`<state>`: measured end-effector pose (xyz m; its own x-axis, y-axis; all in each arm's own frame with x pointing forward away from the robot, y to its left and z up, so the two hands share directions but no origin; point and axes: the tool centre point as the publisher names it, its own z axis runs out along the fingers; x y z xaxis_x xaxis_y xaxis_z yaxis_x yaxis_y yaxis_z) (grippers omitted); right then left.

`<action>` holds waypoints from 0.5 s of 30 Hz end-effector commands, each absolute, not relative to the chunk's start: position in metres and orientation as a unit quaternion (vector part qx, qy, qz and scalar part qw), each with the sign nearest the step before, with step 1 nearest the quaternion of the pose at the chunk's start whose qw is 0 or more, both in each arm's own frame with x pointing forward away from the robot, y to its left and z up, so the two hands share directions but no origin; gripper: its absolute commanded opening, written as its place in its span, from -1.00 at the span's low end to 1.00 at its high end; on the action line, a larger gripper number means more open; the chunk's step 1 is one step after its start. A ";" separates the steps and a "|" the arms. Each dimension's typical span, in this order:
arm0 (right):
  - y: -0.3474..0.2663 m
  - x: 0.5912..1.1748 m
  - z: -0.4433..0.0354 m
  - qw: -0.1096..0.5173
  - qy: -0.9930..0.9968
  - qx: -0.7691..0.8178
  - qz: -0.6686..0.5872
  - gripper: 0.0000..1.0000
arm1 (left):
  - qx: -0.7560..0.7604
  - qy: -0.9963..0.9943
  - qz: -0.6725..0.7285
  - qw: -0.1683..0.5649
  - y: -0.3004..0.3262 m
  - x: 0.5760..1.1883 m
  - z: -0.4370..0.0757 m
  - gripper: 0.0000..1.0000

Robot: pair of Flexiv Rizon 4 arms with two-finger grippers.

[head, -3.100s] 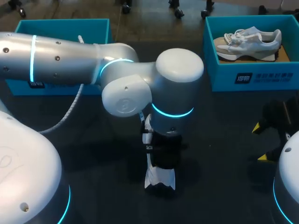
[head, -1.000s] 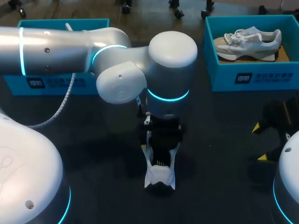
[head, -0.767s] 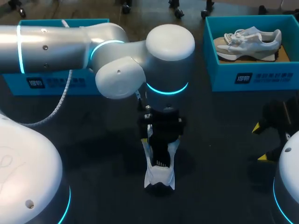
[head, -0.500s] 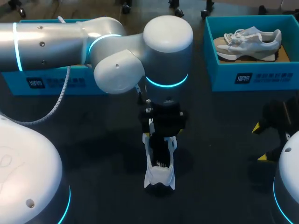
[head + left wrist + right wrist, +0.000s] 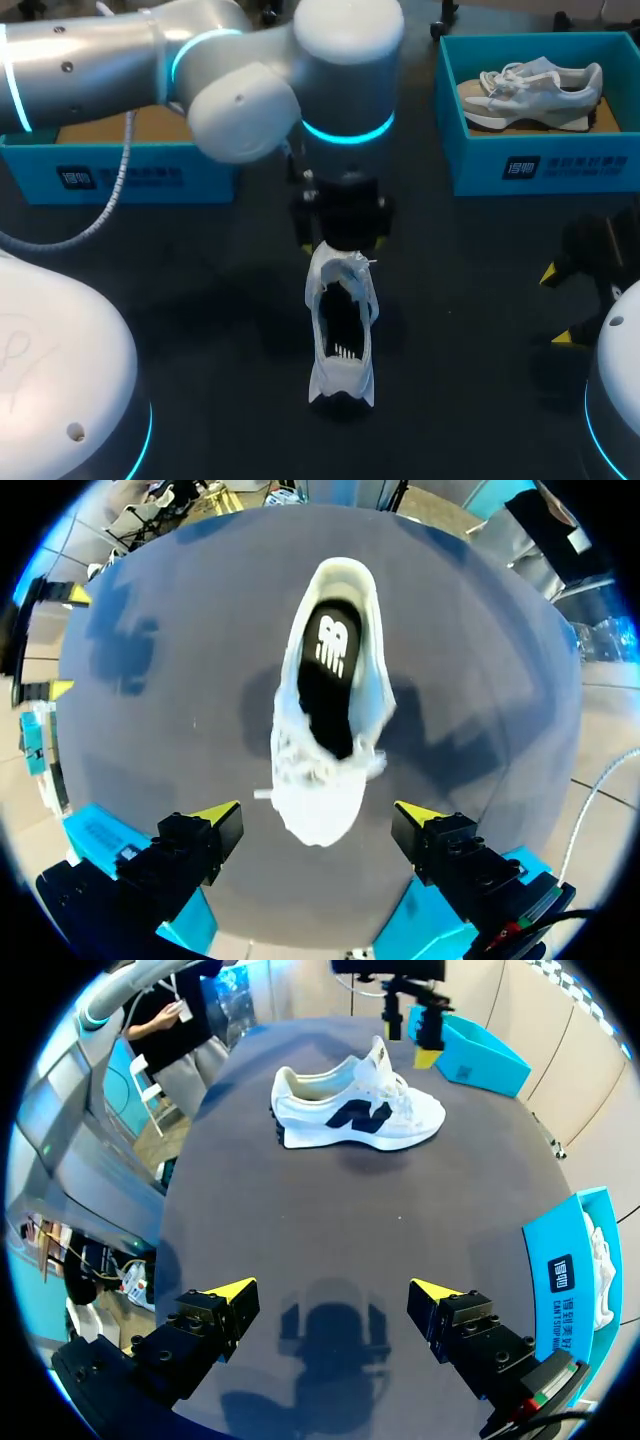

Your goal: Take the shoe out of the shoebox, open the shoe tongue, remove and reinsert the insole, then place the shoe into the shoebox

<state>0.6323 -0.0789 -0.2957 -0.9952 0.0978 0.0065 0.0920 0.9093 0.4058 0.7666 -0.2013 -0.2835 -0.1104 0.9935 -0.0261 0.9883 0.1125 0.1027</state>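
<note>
A white shoe stands on the dark table, its mouth wide open and the black insole lying inside. My left gripper hangs open just above the toe end, touching nothing. From the left wrist view the shoe lies below and ahead of the left gripper. My right gripper stays open and empty near the table's right edge. Over the right gripper I see the shoe side-on, well ahead. The empty teal shoebox stands at the back left.
A second teal shoebox at the back right holds another white shoe. Bare dark tabletop surrounds the shoe on all sides.
My left arm has lifted and drawn back toward the far side, away from the shoe's opening. The mouth and insole now show uncovered. The right arm has not moved.
</note>
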 end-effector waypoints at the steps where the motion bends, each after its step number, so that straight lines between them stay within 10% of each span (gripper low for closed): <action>1: -0.079 0.631 -0.296 0.008 0.977 0.049 0.207 1.00 | 0.670 0.741 0.022 0.038 -0.197 0.780 -0.273 1.00; 7: -0.079 0.631 -0.296 0.008 0.977 0.049 0.207 1.00 | 0.693 0.721 0.020 0.028 -0.202 0.796 -0.268 1.00; 11: -0.079 0.631 -0.296 0.008 0.977 0.049 0.207 1.00 | 0.703 0.710 0.013 0.029 -0.205 0.795 -0.267 -0.23; 15: -0.079 0.631 -0.296 0.008 0.977 0.049 0.207 1.00 | 0.713 0.700 0.014 0.033 -0.208 0.788 -0.268 -0.48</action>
<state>0.6323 -0.0788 -0.2957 -0.9952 0.0976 0.0065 0.0918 0.9093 0.4058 0.7920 -0.2071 -0.2665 0.0179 0.9995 -0.0262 0.9982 -0.0164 0.0575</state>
